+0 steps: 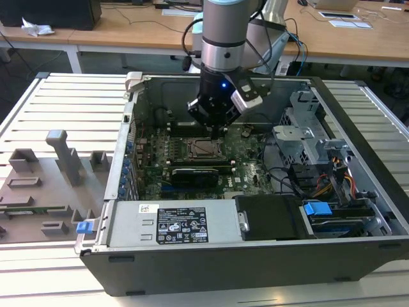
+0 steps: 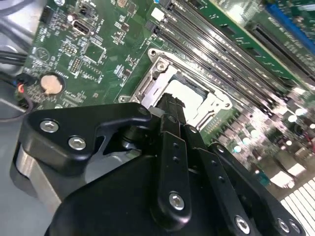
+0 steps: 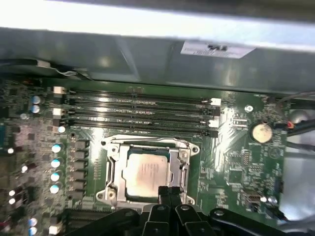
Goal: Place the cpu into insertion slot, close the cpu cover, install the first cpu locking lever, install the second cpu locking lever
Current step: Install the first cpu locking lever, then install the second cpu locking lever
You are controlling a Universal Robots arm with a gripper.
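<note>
The cpu [image 3: 147, 173] was seen seated under the closed cpu cover [image 3: 114, 169], lever installation judged pending; the gripper [image 3: 170, 192], fingers together, held nothing.

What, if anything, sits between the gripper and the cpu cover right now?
Nothing visible does. In the first wrist view the gripper sits right at the edge of the cpu cover, which lies flat around the cpu. No cable or part crosses between them.
</note>
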